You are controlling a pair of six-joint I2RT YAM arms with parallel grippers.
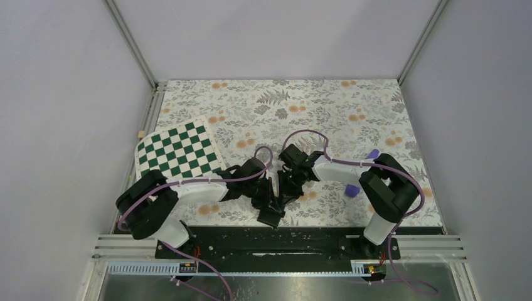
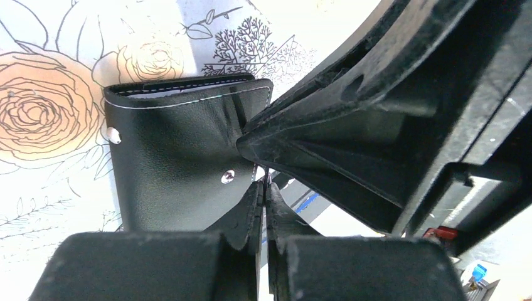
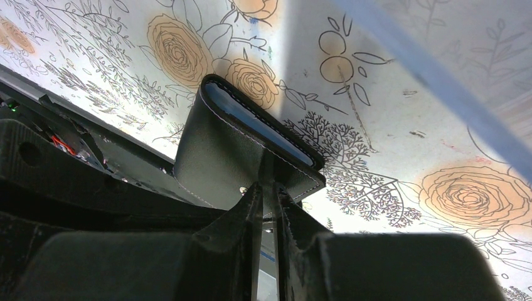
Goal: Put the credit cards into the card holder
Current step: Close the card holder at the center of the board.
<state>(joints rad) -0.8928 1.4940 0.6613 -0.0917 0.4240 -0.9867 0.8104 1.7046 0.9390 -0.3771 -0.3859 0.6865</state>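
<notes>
Left gripper (image 2: 264, 186) is pressed together against the folded card holder (image 2: 172, 157); right gripper (image 3: 268, 188) pinches its edge, at the near edge of the counter (image 1: 351, 94).

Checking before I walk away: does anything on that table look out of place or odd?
Yes. The card holder sits folded shut, its leather puckered where the right claw pinches it, beside the left claw. The chequered board lies askew at the left of the table.
</notes>
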